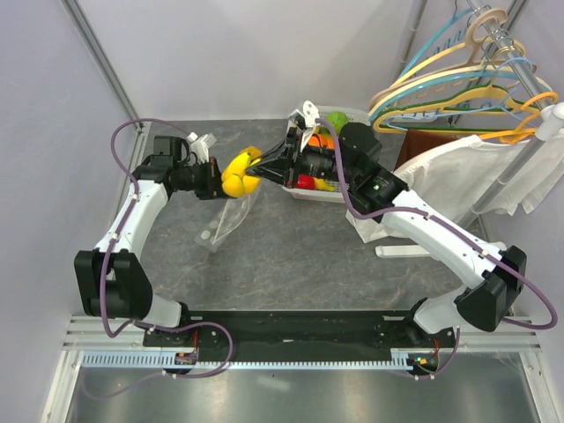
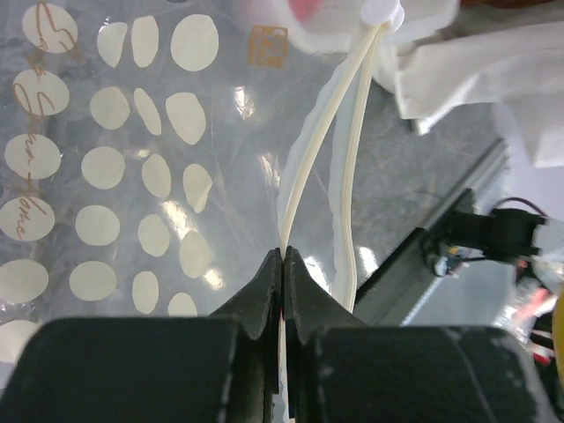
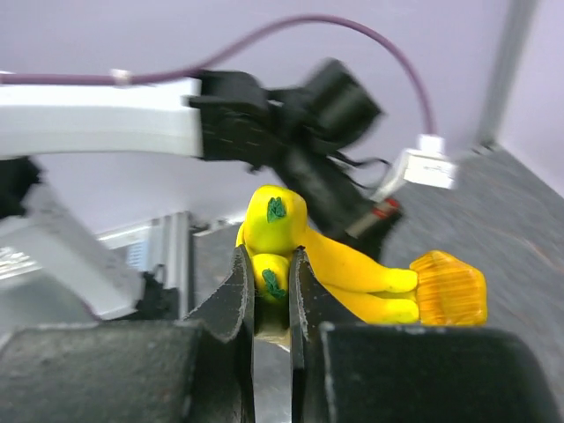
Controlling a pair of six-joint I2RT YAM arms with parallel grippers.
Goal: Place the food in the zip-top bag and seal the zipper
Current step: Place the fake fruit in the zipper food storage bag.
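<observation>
The zip-top bag (image 1: 231,216), clear with pale dots (image 2: 132,176), hangs over the table from my left gripper (image 1: 214,181). That gripper (image 2: 284,256) is shut on the bag's edge, where the cream zipper strips (image 2: 308,159) spread apart and run up to a white tab (image 2: 385,11). My right gripper (image 1: 264,162) is shut on a yellow banana bunch (image 1: 240,174), held just above the bag's mouth. In the right wrist view the fingers clamp one green-tipped banana end (image 3: 269,275), and the bunch (image 3: 352,273) extends right to an orange stem.
A white basket (image 1: 339,196) behind the right gripper holds more food: a red piece (image 1: 306,182) and an orange one (image 1: 322,138). Coloured hangers (image 1: 467,79) and a white garment (image 1: 493,176) hang on a rack at the back right. Walls close in left and behind.
</observation>
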